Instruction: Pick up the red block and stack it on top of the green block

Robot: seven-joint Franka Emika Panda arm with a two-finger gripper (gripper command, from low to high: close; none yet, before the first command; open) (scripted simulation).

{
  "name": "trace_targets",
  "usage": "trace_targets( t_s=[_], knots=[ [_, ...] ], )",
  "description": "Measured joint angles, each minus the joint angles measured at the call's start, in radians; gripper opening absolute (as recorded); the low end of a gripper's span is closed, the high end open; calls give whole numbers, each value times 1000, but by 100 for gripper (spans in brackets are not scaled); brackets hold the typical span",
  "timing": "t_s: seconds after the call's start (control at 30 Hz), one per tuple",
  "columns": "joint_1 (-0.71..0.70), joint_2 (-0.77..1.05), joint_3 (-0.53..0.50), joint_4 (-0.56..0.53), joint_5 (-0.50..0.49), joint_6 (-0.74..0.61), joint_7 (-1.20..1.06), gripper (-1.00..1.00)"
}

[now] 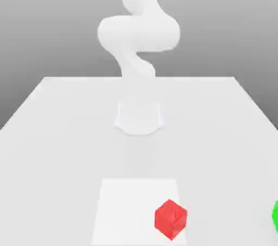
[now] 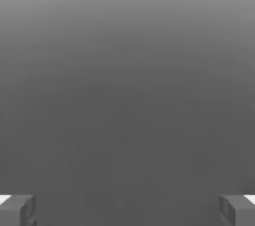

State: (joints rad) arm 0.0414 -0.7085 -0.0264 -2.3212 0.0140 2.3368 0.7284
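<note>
1. Exterior view: the red block (image 1: 171, 219) sits on the white patch (image 1: 127, 207), near its edge on the exterior view's right, turned corner-forward. The green block (image 1: 276, 216) is well apart, cut by the frame's right edge.
2. In the hand view, the gripper (image 2: 127, 211) is released, its fingers spread wide with nothing between them.
3. The step in hand, I judge, is reaching for the red block. Bring the arm (image 1: 138, 33) over it, point the gripper down, and turn the wrist to match two opposite faces; closing across corners could twist it.
4. Descend straight, centred, then close evenly and lift clear before travelling.
</note>
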Motion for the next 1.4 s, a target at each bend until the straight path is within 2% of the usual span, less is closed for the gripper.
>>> trace_targets(
  t_s=[0.3, 0.5, 0.63, 0.8, 0.97, 1.0, 1.23, 1.4],
  knots=[
    [128, 334, -72, -77, 63, 135, -268, 0],
    [177, 552, -81, -128, 96, 223, -438, 0],
    [199, 695, -72, -162, 91, 283, -533, 0],
    [209, 869, -68, -201, 38, 365, -609, 0],
    [190, 1049, -41, -183, 62, 507, -645, 0],
    [186, 1068, -37, -180, 65, 523, -648, -100],
    [185, 1065, -36, -181, 61, 519, -644, -100],
    [202, 912, -53, -200, 25, 386, -624, -100]
  ],
)
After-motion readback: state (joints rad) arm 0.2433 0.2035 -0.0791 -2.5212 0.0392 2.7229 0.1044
